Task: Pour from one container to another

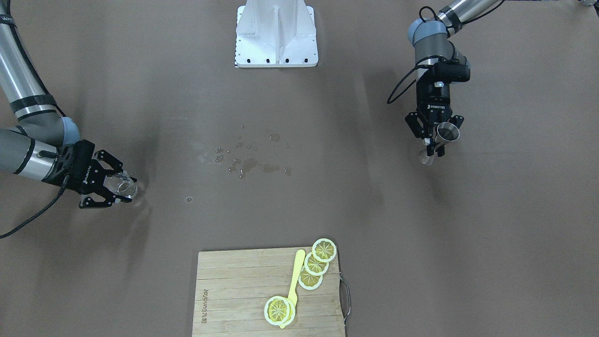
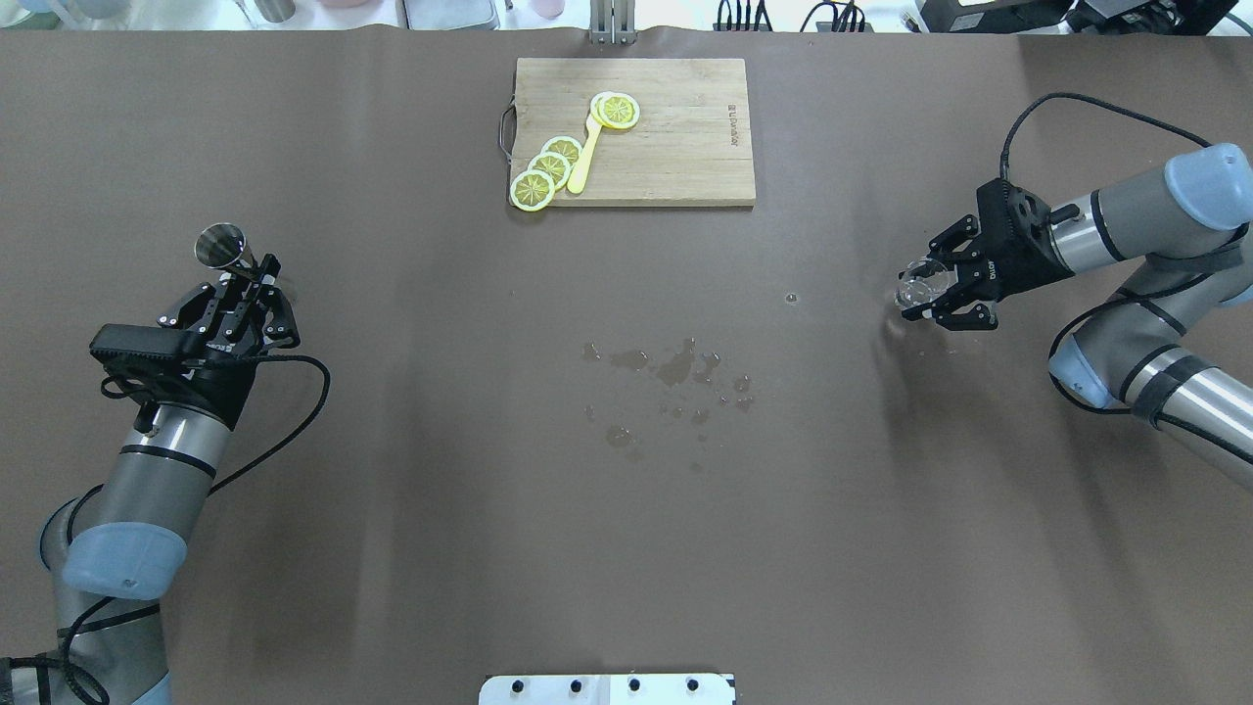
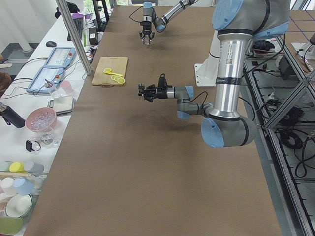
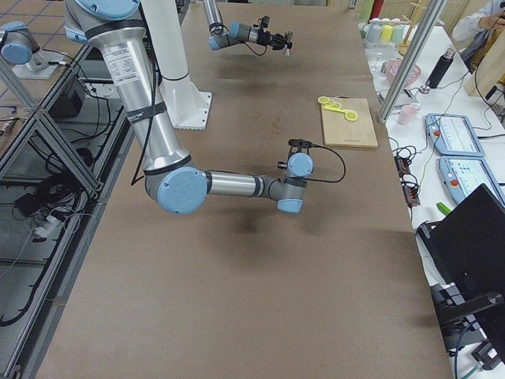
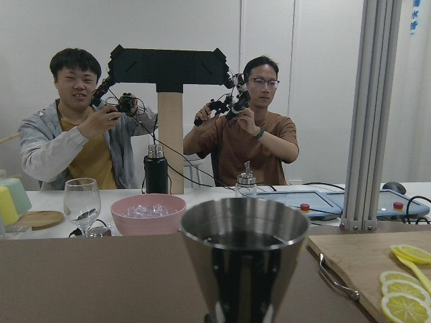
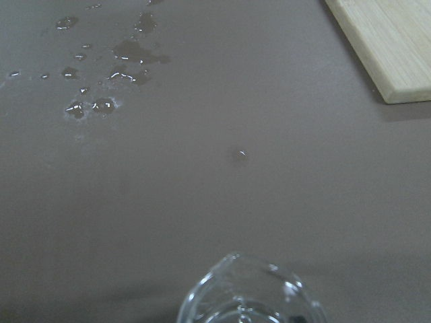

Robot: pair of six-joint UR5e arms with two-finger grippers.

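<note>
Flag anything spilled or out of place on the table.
Yes: a patch of puddles and droplets lies mid-table, between the jigger in the left gripper and the glass cup in the right gripper; a lone drop sits nearer the cup. Looks like spilled liquid.

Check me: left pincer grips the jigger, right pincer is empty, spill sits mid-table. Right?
No: the right pincer is shut on the clear glass cup, per the overhead view. The left pincer on the jigger and the mid-table spill are correct.

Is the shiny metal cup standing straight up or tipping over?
Upright. In the left wrist view the jigger shows a level rim, mouth facing up, held at its waist by the left gripper.
</note>
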